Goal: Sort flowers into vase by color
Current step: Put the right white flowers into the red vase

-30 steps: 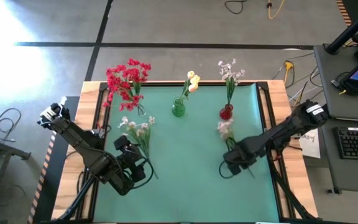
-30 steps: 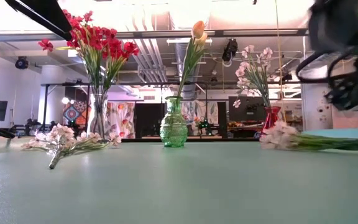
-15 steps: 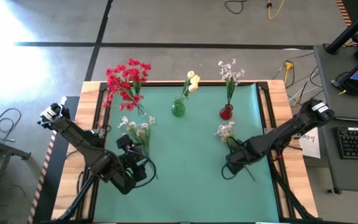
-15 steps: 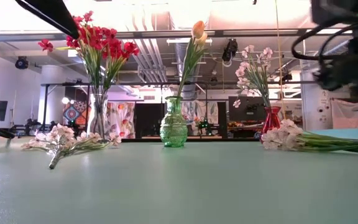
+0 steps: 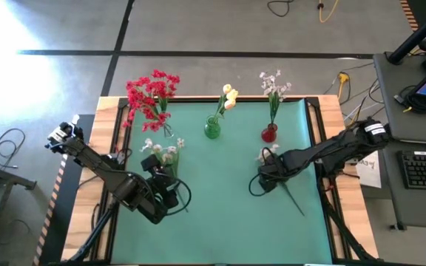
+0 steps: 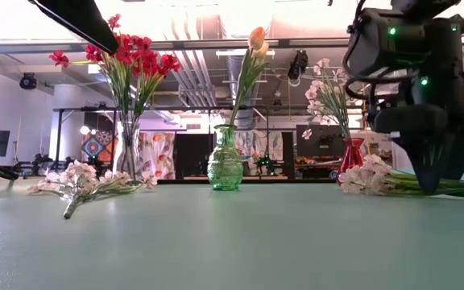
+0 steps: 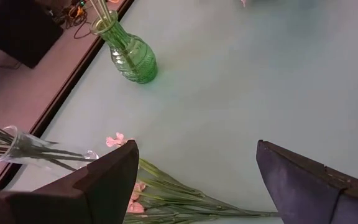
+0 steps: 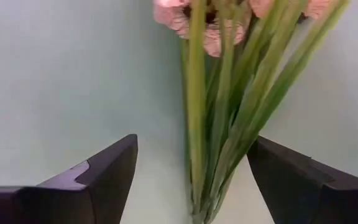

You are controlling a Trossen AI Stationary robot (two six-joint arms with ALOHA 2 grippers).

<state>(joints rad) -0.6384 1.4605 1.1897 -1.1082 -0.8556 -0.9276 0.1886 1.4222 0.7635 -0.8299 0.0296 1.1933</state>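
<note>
Pale pink spray straddled near the red vase (image 5: 269, 134)

The right gripper (image 5: 265, 179) is spread over the spray's stems (image 8: 219, 118); these should be centred, then pinched low. The left gripper (image 5: 166, 193) is spread too.

Two black jointed arms; right arm (image 6: 413, 72) showing green lights and looping black cables; white labels sitting near both arm bases.

The pale pink spray's green stems (image 8: 219, 124) run blurred off the right wrist view's edge. The clear glass vase (image 7: 39, 149) is cropped in the left wrist view.
</note>
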